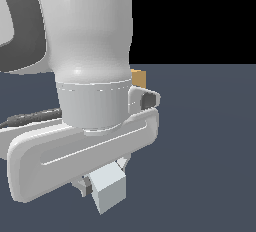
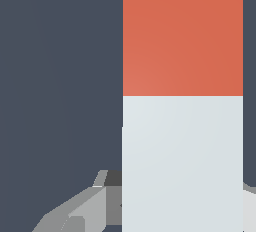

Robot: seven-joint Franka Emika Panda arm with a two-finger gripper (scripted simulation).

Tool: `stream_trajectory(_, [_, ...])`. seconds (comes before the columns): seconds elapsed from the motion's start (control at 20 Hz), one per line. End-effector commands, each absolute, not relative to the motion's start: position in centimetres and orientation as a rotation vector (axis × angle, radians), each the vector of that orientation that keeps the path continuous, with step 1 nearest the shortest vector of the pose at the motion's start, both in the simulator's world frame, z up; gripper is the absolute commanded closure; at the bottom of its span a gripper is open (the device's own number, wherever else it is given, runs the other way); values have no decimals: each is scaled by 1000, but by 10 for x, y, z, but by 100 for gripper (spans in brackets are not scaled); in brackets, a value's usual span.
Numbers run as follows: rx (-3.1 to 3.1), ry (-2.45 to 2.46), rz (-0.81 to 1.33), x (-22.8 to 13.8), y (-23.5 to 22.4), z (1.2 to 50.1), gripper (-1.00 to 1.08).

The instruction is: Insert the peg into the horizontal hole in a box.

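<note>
Ext cam tight behind arm; wrist cam close on peg (image 2: 182, 101).

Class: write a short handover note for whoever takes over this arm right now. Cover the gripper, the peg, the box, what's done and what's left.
Gripper: closed around the peg, near its pale end; the red end points away.
Box: only an orange corner shows behind the arm in the exterior view; its hole is hidden.
Done: peg grasped.
Left: bring the peg to the box, line it up with the hole and push it in.
</note>
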State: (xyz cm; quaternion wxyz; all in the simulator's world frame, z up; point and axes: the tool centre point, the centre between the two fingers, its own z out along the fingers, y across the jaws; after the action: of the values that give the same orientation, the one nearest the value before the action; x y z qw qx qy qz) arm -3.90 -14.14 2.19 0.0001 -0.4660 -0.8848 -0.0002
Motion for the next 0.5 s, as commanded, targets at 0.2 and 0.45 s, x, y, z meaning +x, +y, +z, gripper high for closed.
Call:
stream_trajectory(0.2, [-1466, -2779, -1, -39, -140, 22, 108])
stream_trajectory(0.45, [-1488, -2767, -1, -36, -131, 24, 108])
